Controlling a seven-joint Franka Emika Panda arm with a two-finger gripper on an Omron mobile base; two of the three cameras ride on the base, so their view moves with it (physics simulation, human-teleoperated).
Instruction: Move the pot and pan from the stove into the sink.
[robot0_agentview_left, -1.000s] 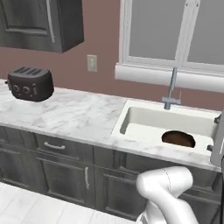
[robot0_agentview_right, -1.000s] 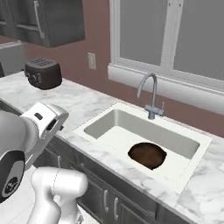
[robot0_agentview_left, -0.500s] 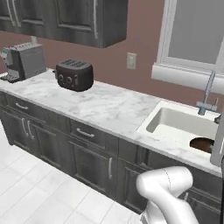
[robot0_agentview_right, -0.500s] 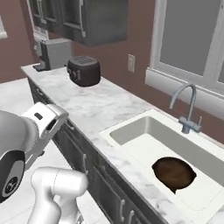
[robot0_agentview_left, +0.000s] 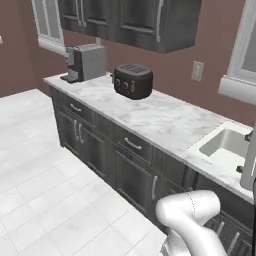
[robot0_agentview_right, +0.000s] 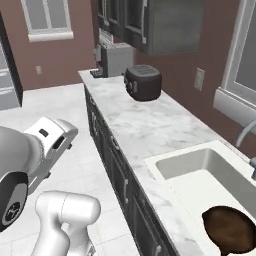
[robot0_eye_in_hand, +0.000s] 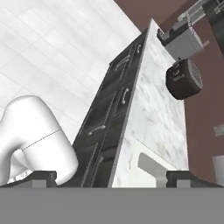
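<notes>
The pan (robot0_agentview_right: 231, 231), rusty brown inside, lies in the white sink (robot0_agentview_right: 172, 164) at the lower right of the right base view. In the left base view a corner of the sink (robot0_agentview_left: 223, 143) shows at the right edge. The pot and the stove are out of view. My gripper (robot0_eye_in_hand: 113, 177) is open in the hand view, its two dark fingertips (robot0_eye_in_hand: 40, 176) wide apart with nothing between them. It points along the marble counter (robot0_eye_in_hand: 155, 109) and the dark cabinet fronts.
A black toaster (robot0_agentview_left: 132, 81) (robot0_agentview_right: 144, 82) and a grey coffee machine (robot0_agentview_left: 85, 62) (robot0_agentview_right: 114, 59) stand on the counter left of the sink. Dark base cabinets (robot0_agentview_left: 100, 145) run under it, wall cabinets (robot0_agentview_left: 135, 20) hang above. White tiled floor (robot0_agentview_left: 45, 190) lies to the left.
The whole picture has shifted, so the base has turned to the left. The sink slid to the right edge, and the coffee machine came into view. The gripper stays open.
</notes>
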